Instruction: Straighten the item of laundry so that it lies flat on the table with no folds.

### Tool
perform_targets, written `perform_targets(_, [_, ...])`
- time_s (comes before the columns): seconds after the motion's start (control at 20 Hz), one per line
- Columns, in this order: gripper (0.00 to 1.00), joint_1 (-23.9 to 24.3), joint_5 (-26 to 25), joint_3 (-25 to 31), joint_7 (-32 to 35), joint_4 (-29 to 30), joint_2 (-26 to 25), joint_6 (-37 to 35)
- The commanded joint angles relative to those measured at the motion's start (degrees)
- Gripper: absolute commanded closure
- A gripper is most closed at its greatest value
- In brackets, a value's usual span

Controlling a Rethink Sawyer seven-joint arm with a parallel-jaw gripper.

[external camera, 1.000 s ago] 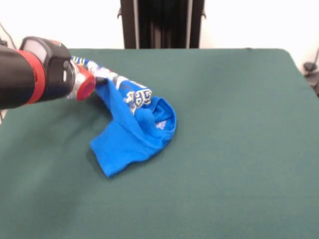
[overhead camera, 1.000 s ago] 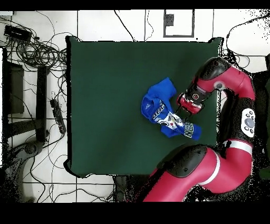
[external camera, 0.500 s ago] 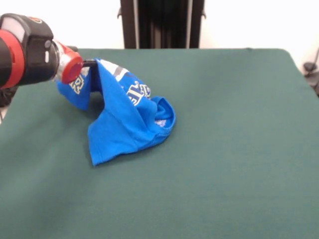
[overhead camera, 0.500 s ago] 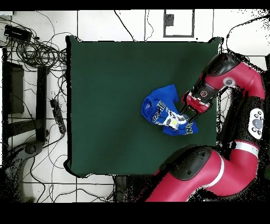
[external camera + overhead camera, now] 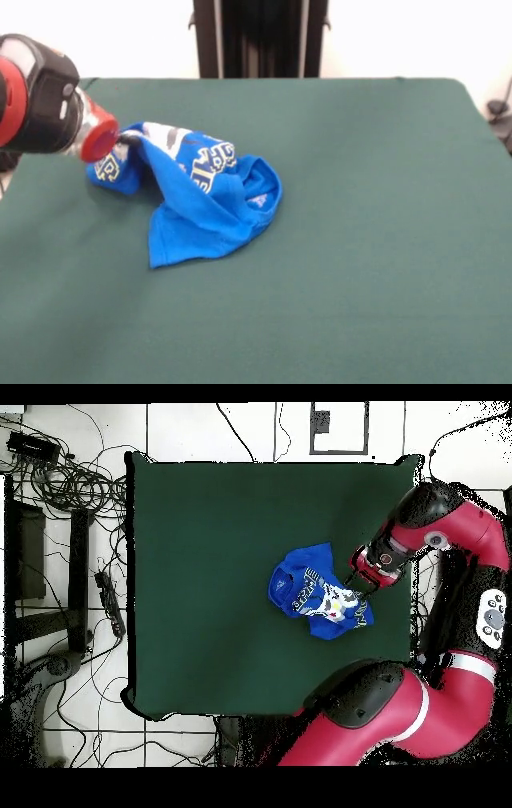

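Here the gripper (image 5: 120,140) sat at the shirt (image 5: 204,200)'s end nearest the table (image 5: 360,240) edge (fingers open, can't tell if gripping); bunched shirt trailed toward centre.

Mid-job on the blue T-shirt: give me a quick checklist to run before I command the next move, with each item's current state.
1. T-shirt flat on the table: not ok, it lies bunched with folds.
2. Shirt fully on the table, clear of the edges: ok, overhead shows green cloth all round it.
3. Gripper at the shirt: ok, its tip meets the cloth's raised end.
4. Grip on the cloth: cannot tell, the views don't settle it.
5. Room to spread the shirt: ok, bare table lies beside it.
6. Print side up: cannot tell, only part of the lettering shows.
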State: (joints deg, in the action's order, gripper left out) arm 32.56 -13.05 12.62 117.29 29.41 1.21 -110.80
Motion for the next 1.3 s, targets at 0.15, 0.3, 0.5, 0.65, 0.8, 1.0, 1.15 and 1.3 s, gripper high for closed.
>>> perform_targets(0.15, [0.0,-2.4,-2.5,2.2,-7.3,7.9,3.1,28.6])
perform_targets(0.3, [0.0,-3.5,-5.9,-0.1,-3.5,8.2,4.2,44.6])
perform_targets(0.5, [0.0,-6.9,-13.3,-6.1,6.8,5.4,5.5,63.4])
perform_targets(0.65, [0.0,-6.9,-13.0,-5.9,4.3,2.4,5.6,61.6])
perform_targets(0.8, [0.0,-6.4,-11.6,-4.3,0.4,-1.0,4.6,58.5])
perform_targets(1.0, [0.0,-6.6,-7.3,-2.6,-1.8,0.5,6.1,49.1])
perform_targets(1.15, [0.0,-6.5,-2.8,-0.1,-2.1,-0.2,5.7,35.7])
perform_targets(1.3, [0.0,-6.3,0.2,1.2,-2.7,-1.9,4.8,24.9])
